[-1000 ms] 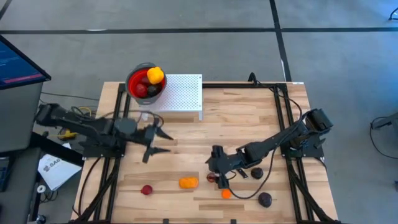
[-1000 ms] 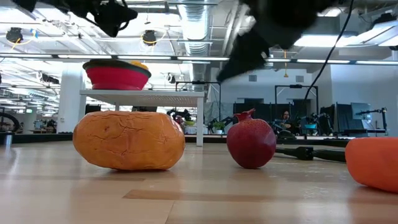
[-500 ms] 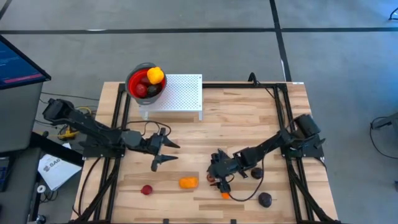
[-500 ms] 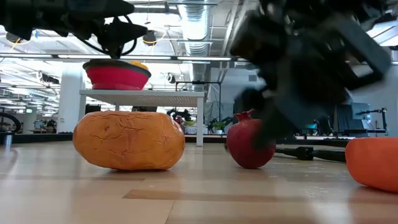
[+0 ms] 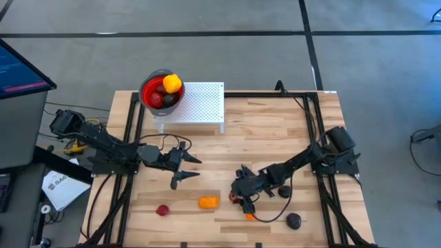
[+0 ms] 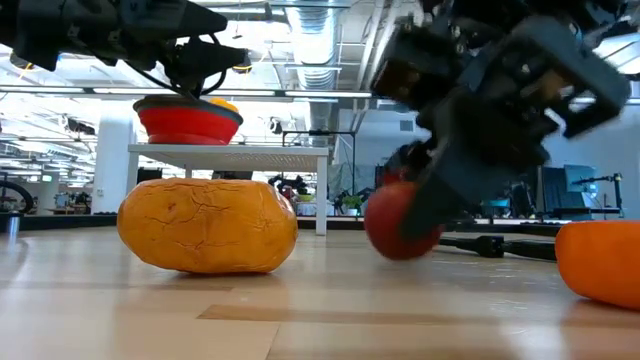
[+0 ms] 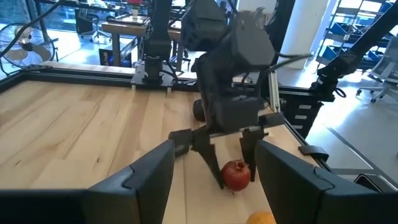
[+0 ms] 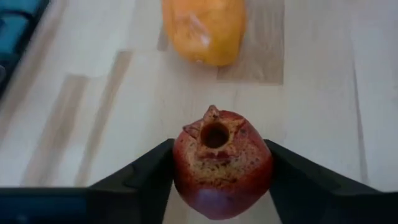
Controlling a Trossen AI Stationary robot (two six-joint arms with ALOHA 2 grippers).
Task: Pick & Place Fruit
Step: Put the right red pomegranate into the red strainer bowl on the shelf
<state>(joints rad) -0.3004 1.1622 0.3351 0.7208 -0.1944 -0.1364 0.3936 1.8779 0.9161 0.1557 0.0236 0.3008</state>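
Observation:
A dark red pomegranate (image 8: pixel 221 165) sits near the table's front middle, with my right gripper (image 5: pixel 240 196) shut on it. It also shows in the low view (image 6: pixel 398 222) and the left wrist view (image 7: pixel 236 175). My left gripper (image 5: pixel 182 169) hangs open and empty above the table, left of centre. On the wood lie a yellow-orange fruit (image 5: pixel 209 202), a red fruit (image 5: pixel 162 210), a small orange fruit (image 5: pixel 250 215), a dark purple fruit (image 5: pixel 294 221) and a dark fruit (image 5: pixel 284 191). My right gripper pinches the pomegranate's two opposite sides (image 8: pixel 181 163) between its two fingers (image 8: pixel 146 177). The fingers slant down from the table's right. The fruit's crown (image 8: pixel 214 132) points back toward the wrist. In the low view its underside looks just off the wood.
A red colander (image 5: pixel 147 88) holding yellow and dark red fruit stands on a white perforated stand (image 5: pixel 203 103) at the far left. A black cable (image 5: pixel 275 210) runs along the wood by the right arm. Bare wood lies in the table's middle and far right.
My right gripper has come down toward the near edge around the pomegranate and taken hold of it; the fruit has tipped and risen slightly. My left gripper has moved toward the near edge and a little right, staying open.

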